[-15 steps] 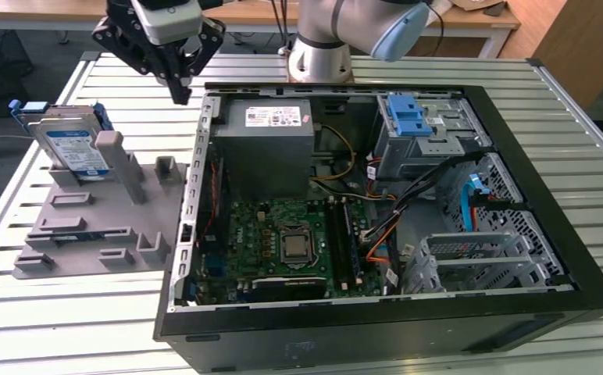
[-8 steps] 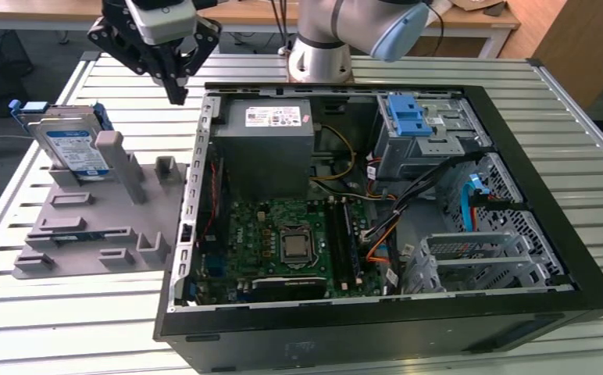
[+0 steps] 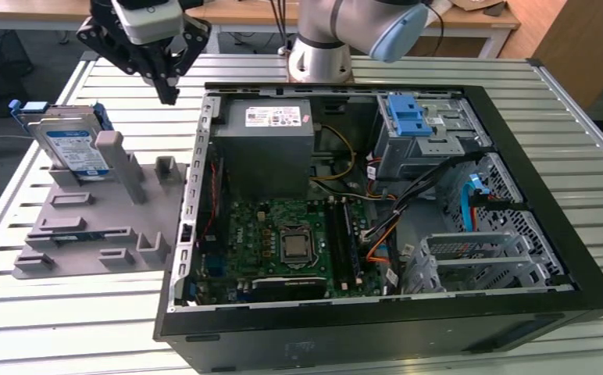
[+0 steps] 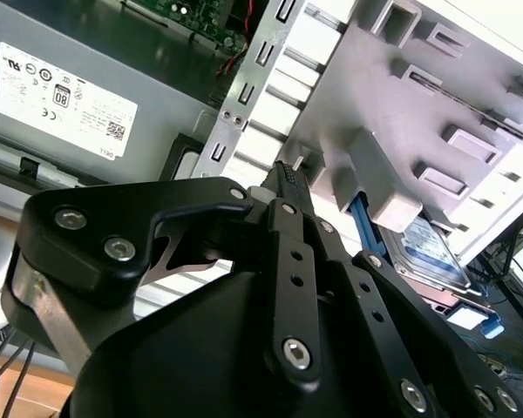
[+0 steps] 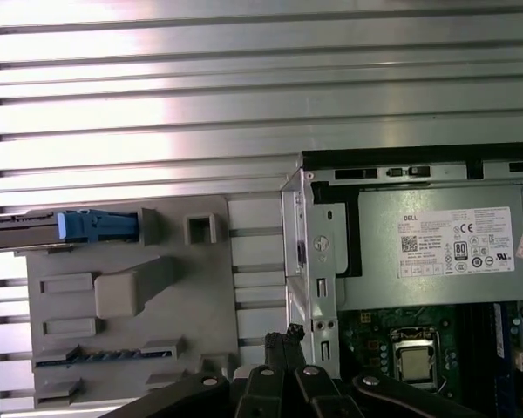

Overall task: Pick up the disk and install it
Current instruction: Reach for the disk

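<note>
Step in hand: approach for the pick, nothing grasped yet. Pincer [image 3: 166,95] is clenched and empty, hanging at upper left of the exterior view, above the gap between the grey holder fixture [image 3: 93,234] and the open PC case [image 3: 192,234].

Disk [image 3: 73,148] stands upright on edge in its slot at the far end of the fixture, blue carrier around it, to the exterior view's left of the pincer and apart from it. Second wrist view shows the same: fingertips [image 4: 288,174] together, disk [image 4: 431,248] off to the side.

My read: the pick calls for the fingers spread and lined up over the disk's top edge. The drive cage [image 3: 411,117] at lower right of the case looks like the likely install spot.
</note>
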Tool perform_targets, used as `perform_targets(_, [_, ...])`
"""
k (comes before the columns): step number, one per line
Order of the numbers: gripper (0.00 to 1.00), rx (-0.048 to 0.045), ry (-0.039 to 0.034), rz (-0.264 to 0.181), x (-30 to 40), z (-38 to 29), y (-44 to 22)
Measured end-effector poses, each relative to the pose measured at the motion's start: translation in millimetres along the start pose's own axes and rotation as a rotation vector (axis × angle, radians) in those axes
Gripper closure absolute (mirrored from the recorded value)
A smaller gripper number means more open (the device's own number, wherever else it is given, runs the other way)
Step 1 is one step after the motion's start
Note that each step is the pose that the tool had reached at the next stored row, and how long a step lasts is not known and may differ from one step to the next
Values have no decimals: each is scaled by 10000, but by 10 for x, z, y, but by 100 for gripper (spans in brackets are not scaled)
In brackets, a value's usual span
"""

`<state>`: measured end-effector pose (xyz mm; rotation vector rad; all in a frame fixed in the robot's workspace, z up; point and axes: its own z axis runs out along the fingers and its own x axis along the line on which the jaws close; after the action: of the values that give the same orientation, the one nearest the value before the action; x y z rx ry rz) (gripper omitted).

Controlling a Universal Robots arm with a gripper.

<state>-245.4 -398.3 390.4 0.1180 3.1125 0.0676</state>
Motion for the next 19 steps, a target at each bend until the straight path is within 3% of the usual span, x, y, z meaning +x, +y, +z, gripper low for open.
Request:
perform_targets(11, [89,-1,0,0,116,5,112])
perform_targets(19, [89,-1,0,0,166,5,121])
